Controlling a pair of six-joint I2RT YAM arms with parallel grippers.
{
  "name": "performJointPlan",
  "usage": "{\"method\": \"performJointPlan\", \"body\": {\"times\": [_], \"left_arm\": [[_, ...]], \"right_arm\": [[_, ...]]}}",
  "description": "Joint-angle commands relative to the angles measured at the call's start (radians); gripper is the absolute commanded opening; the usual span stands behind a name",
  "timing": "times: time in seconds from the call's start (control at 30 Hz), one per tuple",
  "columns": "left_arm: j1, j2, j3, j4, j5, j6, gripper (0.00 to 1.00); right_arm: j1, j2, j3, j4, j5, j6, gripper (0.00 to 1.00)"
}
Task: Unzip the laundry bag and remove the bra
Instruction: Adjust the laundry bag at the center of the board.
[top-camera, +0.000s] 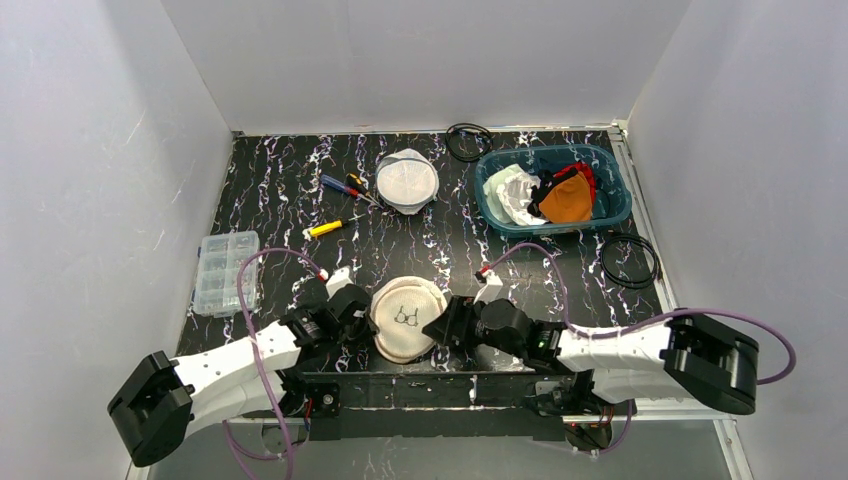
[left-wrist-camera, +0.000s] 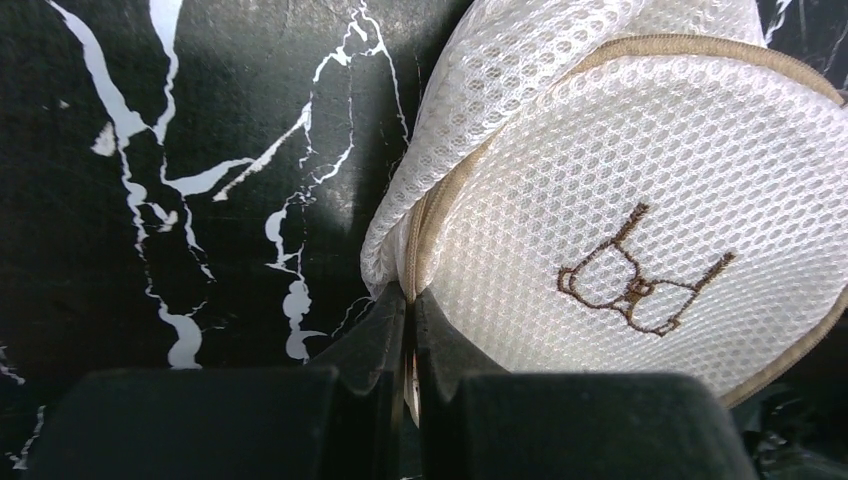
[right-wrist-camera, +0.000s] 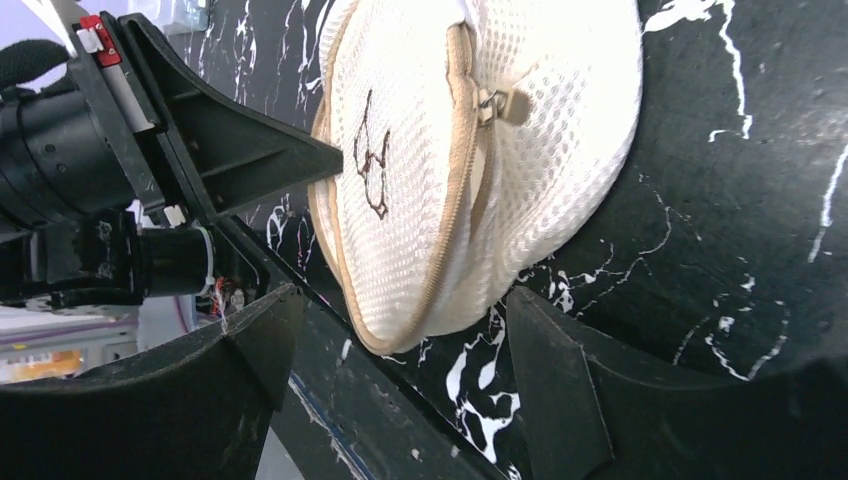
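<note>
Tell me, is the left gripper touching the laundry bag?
Touching. The left wrist view shows the left gripper shut on the laundry bag, its tan-trimmed edge pinched between the fingers.

Laundry bag (top-camera: 405, 320): cream honeycomb mesh, tan zip trim, brown bra logo. Table (top-camera: 280, 190): black w/ white marble veins. Basket (top-camera: 618, 200) at 1 o'clock: teal; orange cloth (top-camera: 568, 200) + white cloth (top-camera: 510, 192) inside.

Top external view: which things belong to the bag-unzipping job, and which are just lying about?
Job: laundry bag nearest the arms, its zipper pull, left gripper shut on the bag's edge, right gripper open at the bag.

Lying about: second mesh bag, screwdrivers, blue basket of clothes, clear parts box, black cable loops.
</note>
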Motion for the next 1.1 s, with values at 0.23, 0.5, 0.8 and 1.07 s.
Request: {"method": "performJointPlan", "body": {"times": [0.23,0.5,0.8,1.07], "left_arm": [[0.005,-0.052,-0.078,0.084,0.028,-0.131,0.0],[0.005,-0.12,-0.105,0.02,0.015,-0.143,0.0],[0.005,-0.156,-0.033,-0.126,0.004,-0.093,0.09],[0.005,-0.27,0.167,-0.362,-0.08,0.048,0.63]], "right_arm": [[-0.003,0.187,0.046,0.14,0.042,0.115,0.77],[-0.007,0.286,0.058,0.169,0.068,0.091,0.61],[-0.006,0.294,0.102,0.072,0.076,0.004,0.23],[-0.006,0.258,0.124,-0.025,0.072,-0.04,0.19]]}}
